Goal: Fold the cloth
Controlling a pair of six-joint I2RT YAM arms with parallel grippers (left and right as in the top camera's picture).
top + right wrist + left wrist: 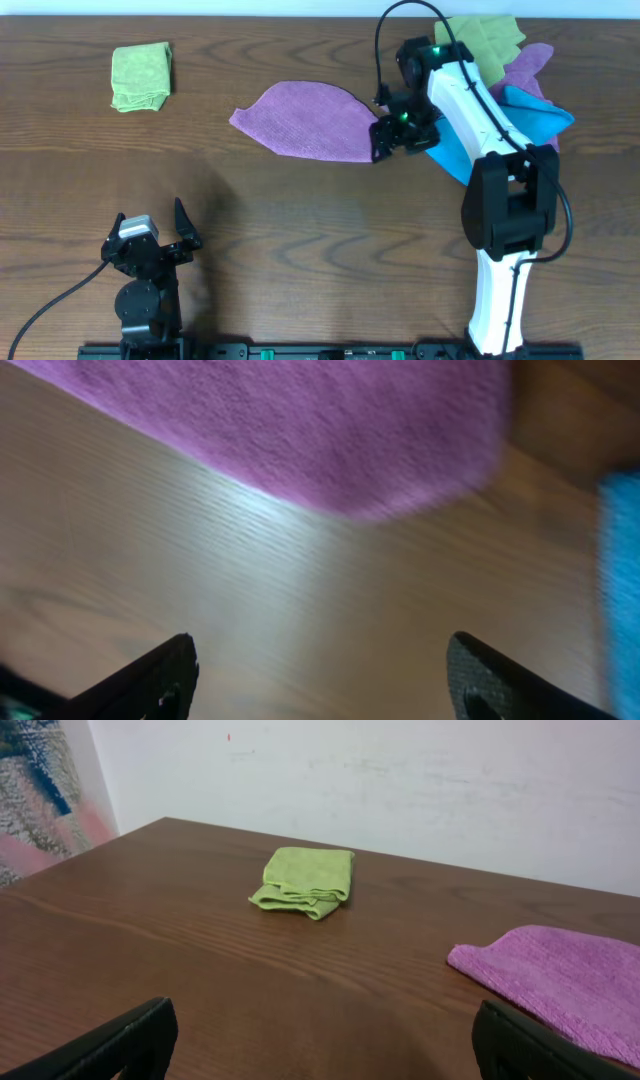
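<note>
My left jaws sit closest to my base, raised well above the front left of the worktop (300, 250), and they stand wide apart with nothing between them; in the left wrist view the dark fingertips (130, 1045) frame bare brown wood. Further out, near the middle of the worktop, the cloth (305, 120) lies spread in a single flat layer, a purple-magenta sheet with a rounded outline, its near edge (560, 975) showing on the right of the left wrist view. My right jaws are at its right end, also apart and gripping nothing. The right wrist view is blurred, but it shows the two fingers (160, 675) over bare wood just short of the cloth's edge (300, 420), with a strip of the blue cloth (620, 560) at the right border. Whether the cloth touches that blue cloth I cannot tell, as my right arm (470, 100) hides the spot. Beyond, at the far left, a green cloth (141, 75) lies folded into a small square. At the far right, an olive cloth (485, 40), a second purple cloth (528, 65) and the blue one are heaped together.
</note>
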